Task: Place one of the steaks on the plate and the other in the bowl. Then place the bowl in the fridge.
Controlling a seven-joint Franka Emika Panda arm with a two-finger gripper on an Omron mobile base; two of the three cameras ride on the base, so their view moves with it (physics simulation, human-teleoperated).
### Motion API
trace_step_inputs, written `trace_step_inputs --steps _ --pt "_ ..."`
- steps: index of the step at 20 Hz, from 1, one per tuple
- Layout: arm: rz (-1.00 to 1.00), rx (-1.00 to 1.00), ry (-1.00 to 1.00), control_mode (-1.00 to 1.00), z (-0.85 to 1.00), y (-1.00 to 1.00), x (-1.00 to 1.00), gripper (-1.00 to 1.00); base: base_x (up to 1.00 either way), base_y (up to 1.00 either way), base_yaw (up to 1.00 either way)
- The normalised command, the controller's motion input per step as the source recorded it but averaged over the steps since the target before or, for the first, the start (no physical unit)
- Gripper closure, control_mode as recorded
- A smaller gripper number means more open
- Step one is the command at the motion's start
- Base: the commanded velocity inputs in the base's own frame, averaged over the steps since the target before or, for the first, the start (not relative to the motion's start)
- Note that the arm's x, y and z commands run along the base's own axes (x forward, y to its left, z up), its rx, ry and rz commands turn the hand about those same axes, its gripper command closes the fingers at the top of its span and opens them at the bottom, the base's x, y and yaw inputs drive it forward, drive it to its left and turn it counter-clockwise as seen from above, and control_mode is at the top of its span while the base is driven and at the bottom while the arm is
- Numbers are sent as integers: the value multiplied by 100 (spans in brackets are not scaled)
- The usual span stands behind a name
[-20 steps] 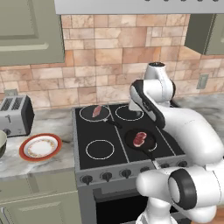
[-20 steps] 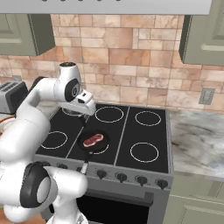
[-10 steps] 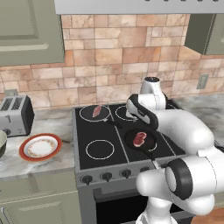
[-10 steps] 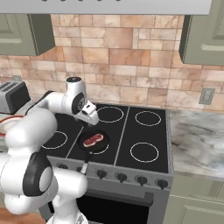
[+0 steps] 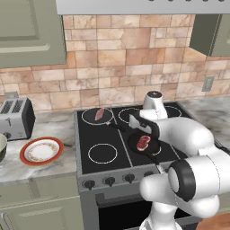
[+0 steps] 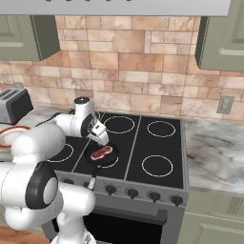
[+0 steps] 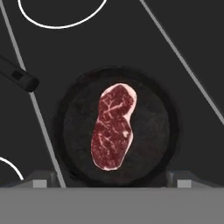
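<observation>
A white robot arm hangs its gripper (image 6: 101, 137) over a small dark pan (image 5: 134, 144) on the front-centre burner of a black stovetop (image 5: 96, 134) in a green-cabinet kitchen. Jaws stand wide apart, nothing between them, not touching the meat below.

In the pan lies the darker steak (image 7: 112, 127), red w/ white marbling and a pale fat edge, flat on the pan floor and clear of the rim. Hand view looks straight down on it: steak centred in the round pan, gripper's two tips low at either side of the pan's near edge. A dark handle end (image 7: 18, 77) cuts in from upper left of that view; can't tell whose handle it is.

The second, lighter steak (image 5: 99, 114) sits on the back-left burner, in what looks like another dark pan; its rim is hard to make out. Well apart from the first steak, w/ the arm's wrist between the two in left base view.

Left of the stove, on the marble counter (image 5: 54, 123), rests the plate (image 5: 41, 150), white centre, orange-red rim, nothing on it. At the far left frame edge, just beside the plate, a sliver of the bowl (image 5: 2, 147) shows. Behind them stands a silver toaster (image 5: 15, 118) against the brick-tile wall.
</observation>
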Motion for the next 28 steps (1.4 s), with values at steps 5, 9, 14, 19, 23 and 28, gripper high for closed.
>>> trace_step_inputs --steps 5,9,14,19,23,28 --pt "-5 0 -5 -100 -38 -2 5 -100 0 0 0" --pt "-3 0 -8 -100 -34 0 11 -100 0 0 0" --pt "-1 0 -4 -100 -34 0 0 -100 0 0 0" --pt "0 0 0 -100 -33 0 0 -100 0 0 0" --pt "0 0 0 -100 -22 0 6 -100 0 0 0" --pt "0 0 0 -100 -13 0 3 -100 0 0 0"
